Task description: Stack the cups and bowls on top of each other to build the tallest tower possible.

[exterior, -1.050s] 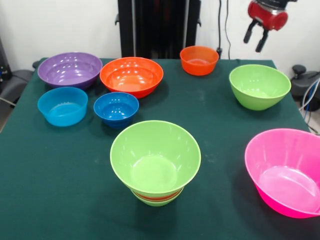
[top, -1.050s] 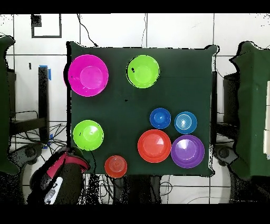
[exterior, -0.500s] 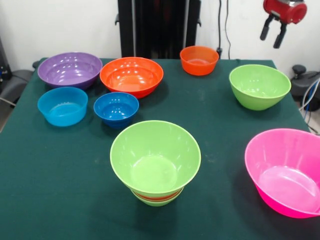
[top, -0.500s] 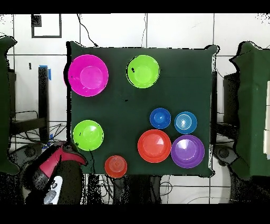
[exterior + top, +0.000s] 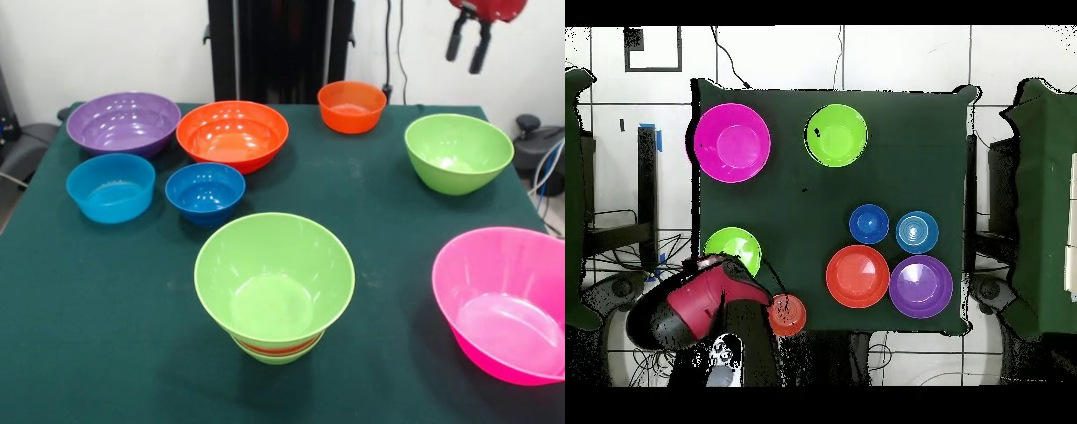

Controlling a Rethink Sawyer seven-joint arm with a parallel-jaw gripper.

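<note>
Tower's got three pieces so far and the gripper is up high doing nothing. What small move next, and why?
Probably lower the gripper toward the loose lime green bowl, the bowl nearest below it. The gripper hangs open and empty above the table's back corner, and the tower ends in a wide lime green rim that could take another bowl.

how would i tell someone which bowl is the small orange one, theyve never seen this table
Start at the green table and look to its far edge in the front view. Beside the wide orange bowl sits the small orange bowl, alone near that edge. It is narrower and deeper than its orange neighbour, and it touches nothing.
</note>
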